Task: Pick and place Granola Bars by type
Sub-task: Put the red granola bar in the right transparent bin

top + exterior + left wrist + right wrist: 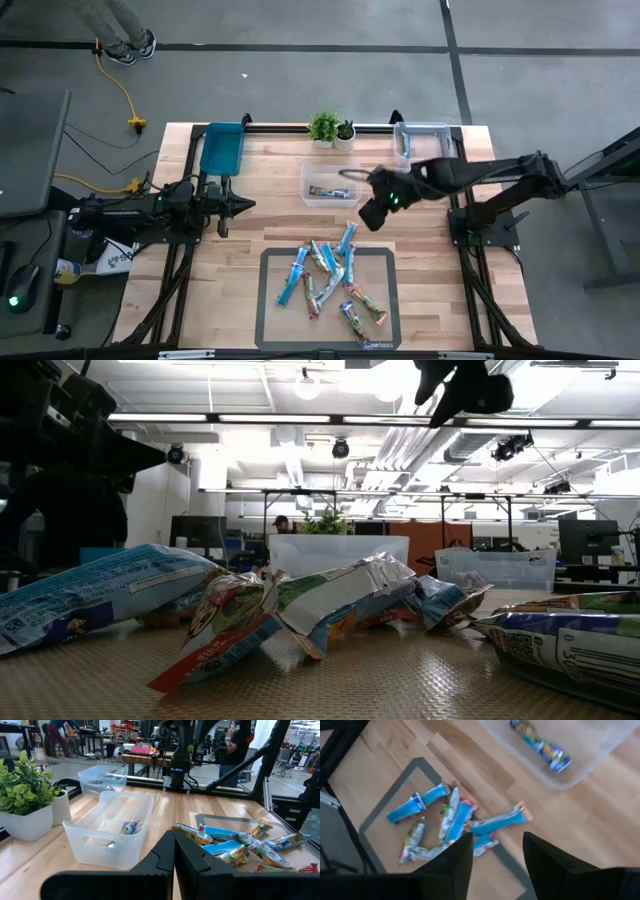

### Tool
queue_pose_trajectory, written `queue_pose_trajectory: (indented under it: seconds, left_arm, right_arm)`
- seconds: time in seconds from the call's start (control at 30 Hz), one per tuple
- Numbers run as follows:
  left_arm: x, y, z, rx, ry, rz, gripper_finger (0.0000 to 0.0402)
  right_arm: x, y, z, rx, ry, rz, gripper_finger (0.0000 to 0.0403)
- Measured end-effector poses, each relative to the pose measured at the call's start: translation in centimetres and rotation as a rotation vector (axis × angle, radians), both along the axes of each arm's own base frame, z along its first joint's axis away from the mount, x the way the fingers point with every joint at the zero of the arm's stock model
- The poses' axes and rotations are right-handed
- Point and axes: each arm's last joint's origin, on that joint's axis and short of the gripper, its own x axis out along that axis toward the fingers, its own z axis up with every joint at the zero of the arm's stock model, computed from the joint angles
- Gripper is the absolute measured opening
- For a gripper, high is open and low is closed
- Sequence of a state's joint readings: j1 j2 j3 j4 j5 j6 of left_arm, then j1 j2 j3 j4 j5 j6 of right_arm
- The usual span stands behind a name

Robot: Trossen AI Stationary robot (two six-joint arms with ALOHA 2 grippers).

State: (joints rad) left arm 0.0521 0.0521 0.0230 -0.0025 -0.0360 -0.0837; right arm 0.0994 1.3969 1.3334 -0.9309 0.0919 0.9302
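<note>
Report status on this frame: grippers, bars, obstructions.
Right gripper open, empty, hovering between clear bin and mat. Left gripper shut, parked. Two bars binned, pile remains. Nothing blocking.

From above, you cannot read the wrappers in the pile of granola bars (330,283) — they overlap, so the lower ones are partly covered and an exact count is out of reach. The single bar in the nearer clear bin (330,192) is too small there to tell its type. In the low view the right gripper (462,385) is cut off by the top edge, and the nearest bars run off both sides. The right wrist view is blurred — the bin's bar (540,745) looks perhaps blue and yellow.
</note>
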Motion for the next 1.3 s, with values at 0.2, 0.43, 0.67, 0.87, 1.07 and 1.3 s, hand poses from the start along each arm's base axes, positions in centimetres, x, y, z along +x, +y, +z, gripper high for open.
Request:
queue_pose_trajectory:
  seconds: [0.2, 0.43, 0.67, 0.87, 1.07, 1.3]
  left_arm:
    - [0.0, 0.0, 0.0, 0.000, 0.000, 0.000, 0.0001]
    - [0.0, 0.0, 0.0, 0.000, 0.000, 0.000, 0.0001]
    - [0.0, 0.0, 0.0, 0.000, 0.000, 0.000, 0.0001]
    - [0.0, 0.0, 0.0, 0.000, 0.000, 0.000, 0.0001]
    - [0.0, 0.0, 0.0, 0.000, 0.000, 0.000, 0.0001]
    - [0.0, 0.0, 0.0, 0.000, 0.000, 0.000, 0.0001]
  right_arm:
    - [1.3, 3.7, -2.3, 0.069, 0.056, -0.173, 0.0156]
    - [3.1, 7.3, -6.7, 0.059, 0.164, -0.296, 0.0156]
    - [4.5, 9.2, -11.1, 0.068, 0.295, -0.390, 0.0156]
    - [5.3, 9.4, -12.6, 0.070, 0.299, -0.414, 0.0156]
    - [5.8, 9.6, -13.5, 0.064, 0.293, -0.432, 0.0156]
    - [6.4, 9.8, -14.2, 0.073, 0.272, -0.431, 0.0188]
